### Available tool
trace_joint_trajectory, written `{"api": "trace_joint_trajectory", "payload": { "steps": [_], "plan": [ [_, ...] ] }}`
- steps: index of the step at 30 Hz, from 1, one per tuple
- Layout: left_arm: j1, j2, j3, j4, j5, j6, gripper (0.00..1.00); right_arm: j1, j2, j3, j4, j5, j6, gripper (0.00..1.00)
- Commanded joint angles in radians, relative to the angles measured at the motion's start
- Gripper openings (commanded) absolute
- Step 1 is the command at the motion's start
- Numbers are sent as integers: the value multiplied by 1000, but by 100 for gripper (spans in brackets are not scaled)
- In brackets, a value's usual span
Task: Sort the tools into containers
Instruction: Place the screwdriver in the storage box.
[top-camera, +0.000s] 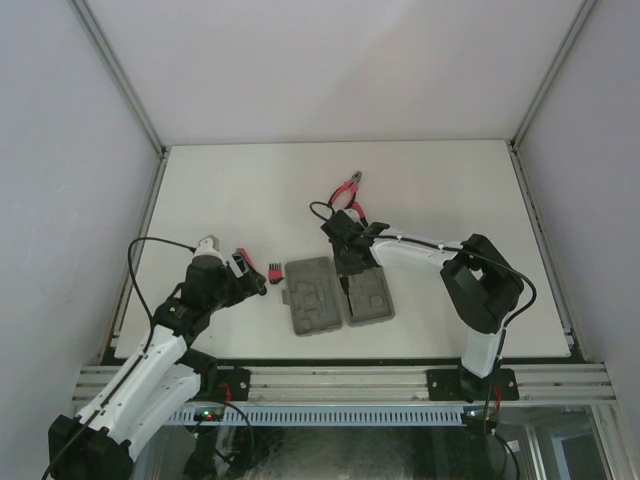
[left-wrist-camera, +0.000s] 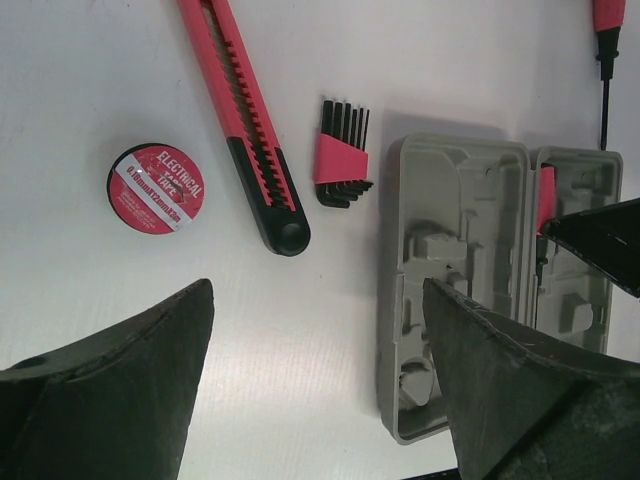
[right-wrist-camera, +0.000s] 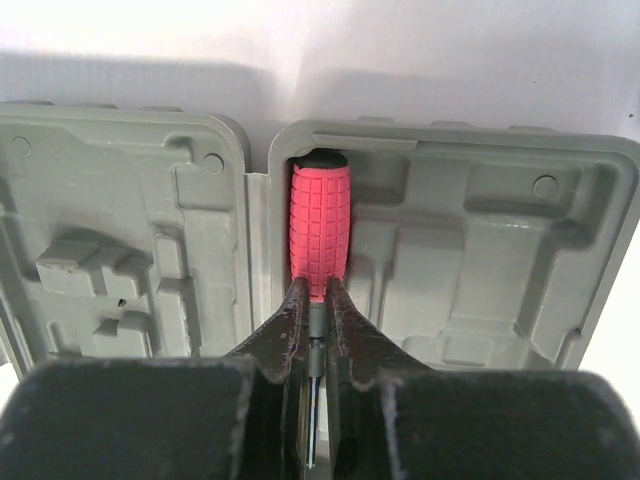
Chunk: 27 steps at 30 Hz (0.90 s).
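The grey tool case (top-camera: 318, 300) lies open with both halves flat. My right gripper (right-wrist-camera: 318, 300) is shut on the metal neck of a short red-handled driver (right-wrist-camera: 320, 225). The driver's handle lies in a slot by the hinge of the right half (right-wrist-camera: 470, 240). From above, the right gripper (top-camera: 350, 265) hangs over the case's right half. My left gripper (left-wrist-camera: 320, 300) is open and holds nothing, hovering over bare table left of the case (left-wrist-camera: 450, 290). A red utility knife (left-wrist-camera: 245, 130), a comb-like hex key set (left-wrist-camera: 343, 155) and a round red tape roll (left-wrist-camera: 155, 188) lie beyond the left gripper.
Red-handled pliers (top-camera: 347, 190) lie on the table behind the case. A long thin screwdriver (left-wrist-camera: 606, 45) lies beyond the case's far end. The table's front edge runs just below the case (top-camera: 340, 345).
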Motion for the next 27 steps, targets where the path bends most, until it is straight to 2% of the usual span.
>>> {"api": "trace_joint_trajectory", "payload": {
  "steps": [1,12,23,27],
  "plan": [
    [-4,6,19,22,14,2,88,29,135,-122,-63,-45,30,0],
    [-5,13,28,20,5,10,87,79,192,-236,8,-66,86,0],
    [-4,7,33,-2,3,14,87,52,-24,-167,-75,-40,60,0],
    [-5,-2,35,-17,-1,11,87,56,-84,-96,-103,-36,49,8]
  ]
}}
